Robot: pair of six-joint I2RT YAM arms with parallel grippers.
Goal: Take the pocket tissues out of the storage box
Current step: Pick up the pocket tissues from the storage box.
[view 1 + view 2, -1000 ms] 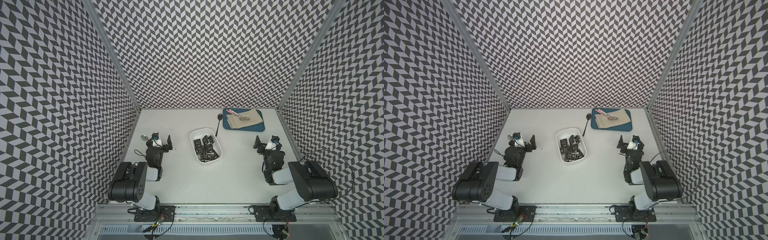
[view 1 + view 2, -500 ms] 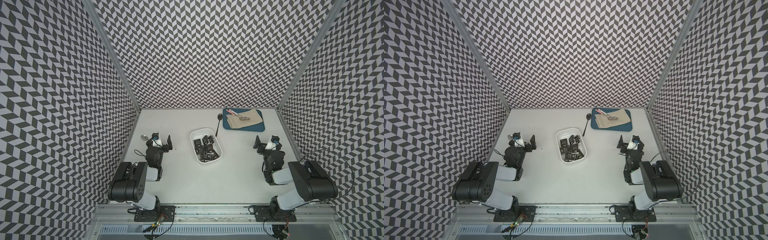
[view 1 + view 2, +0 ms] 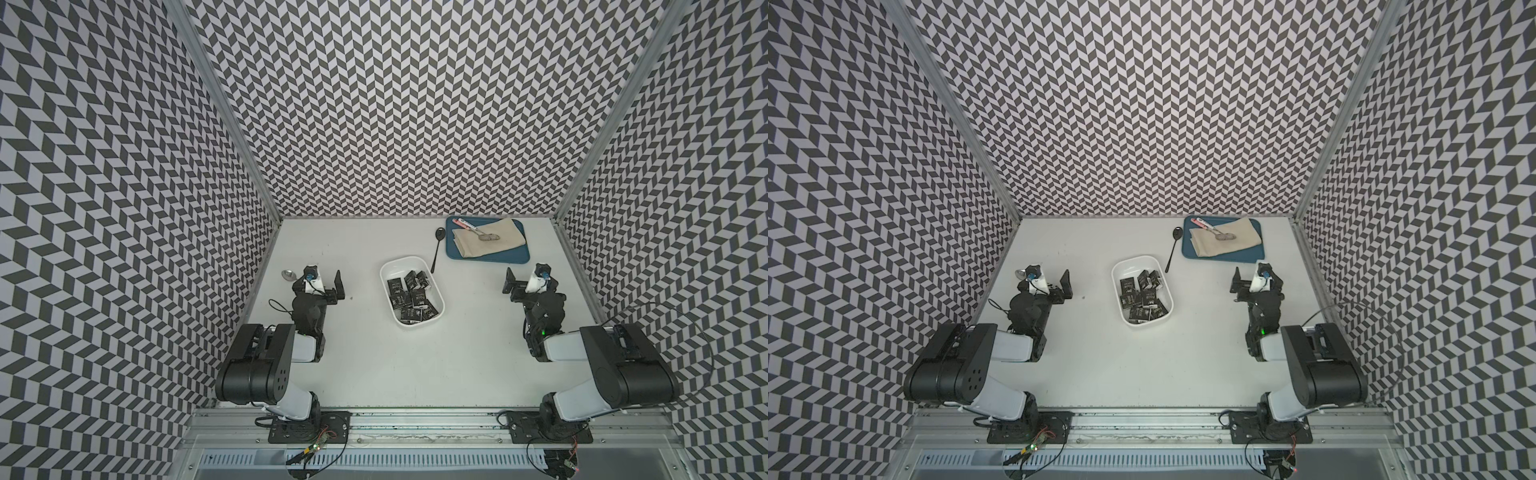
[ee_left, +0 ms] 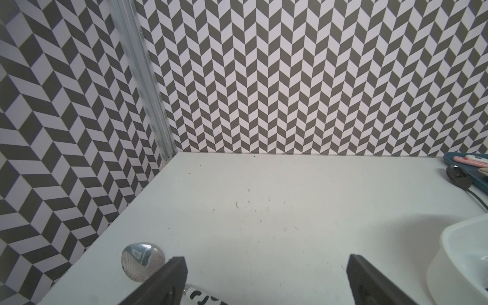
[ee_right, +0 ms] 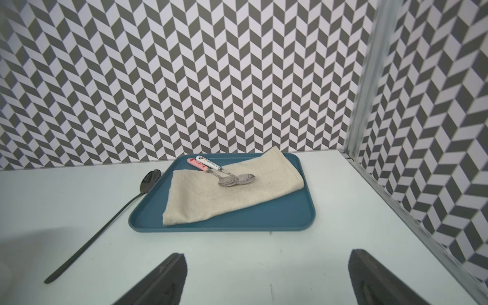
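Both left tool point(image 4: 265, 260) and right tool point(image 5: 267, 255) wide apart, empty; black spoon point(image 5: 150, 179) just beside storage box point(image 3: 401, 266).

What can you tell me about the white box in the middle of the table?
The box is a shallow white tub, plastic-looking, rectangular with rounded corners and a plain rim. It sits flat on the table, slightly askew. Black tissues lie jumbled in it; its far left corner is bare. The left hand and right hand, both open, are clear of it. A black spoon ends by its far corner.
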